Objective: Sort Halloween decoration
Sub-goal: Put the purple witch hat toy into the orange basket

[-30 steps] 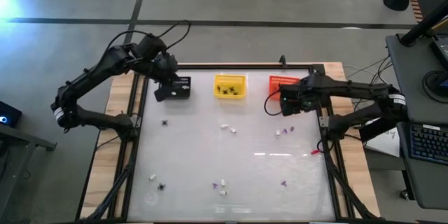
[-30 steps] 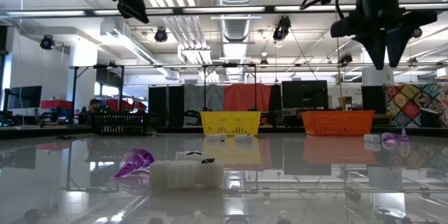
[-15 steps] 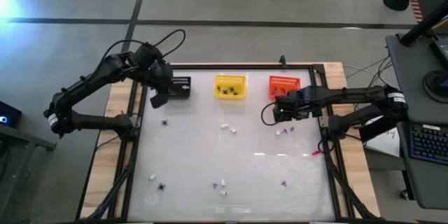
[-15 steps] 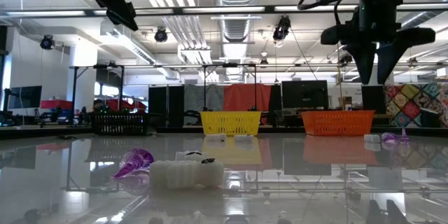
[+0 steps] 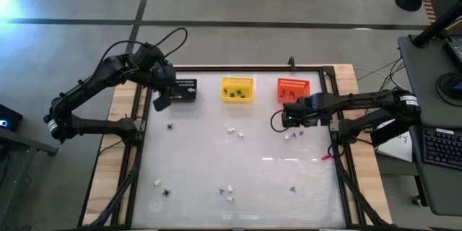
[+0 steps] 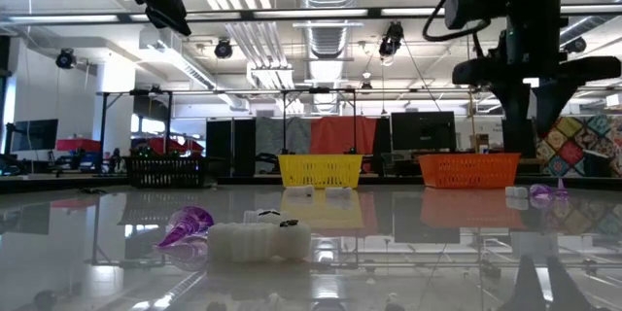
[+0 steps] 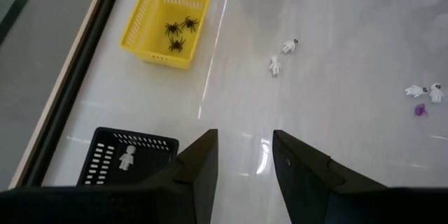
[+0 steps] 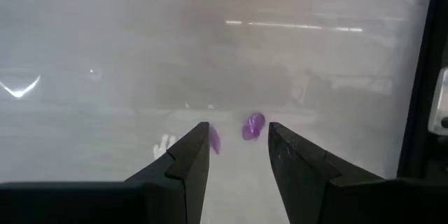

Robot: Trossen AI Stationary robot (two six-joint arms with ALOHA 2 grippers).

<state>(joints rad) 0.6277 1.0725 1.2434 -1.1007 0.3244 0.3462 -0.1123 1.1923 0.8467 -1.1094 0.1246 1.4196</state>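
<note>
The right gripper (image 5: 286, 119) has slid away from the orange basket (image 5: 292, 89) and now hangs low over the shiny white table (image 5: 216, 166), just by a purple bit (image 8: 253, 126) and a white bit (image 8: 164, 145). Its two dark fingers (image 8: 187, 161) stand apart with nothing between them. The left gripper (image 5: 162, 103) has moved off the black basket (image 5: 185, 90) to its outer side. Its fingers (image 7: 199, 168) are apart too, and empty.

The baskets are small plastic boxes with slatted sides. The yellow basket (image 7: 166, 19) holds three black spiders (image 7: 176, 33) with thin legs. The black basket has one little white figure (image 7: 126, 159) inside. More white bits (image 5: 232, 131), purple bits (image 5: 292, 188) and a spider (image 5: 170, 125) lie scattered on the smooth table. From the low view, a purple cone shape (image 6: 185, 225) sits beside a lumpy white piece (image 6: 255, 238).
</note>
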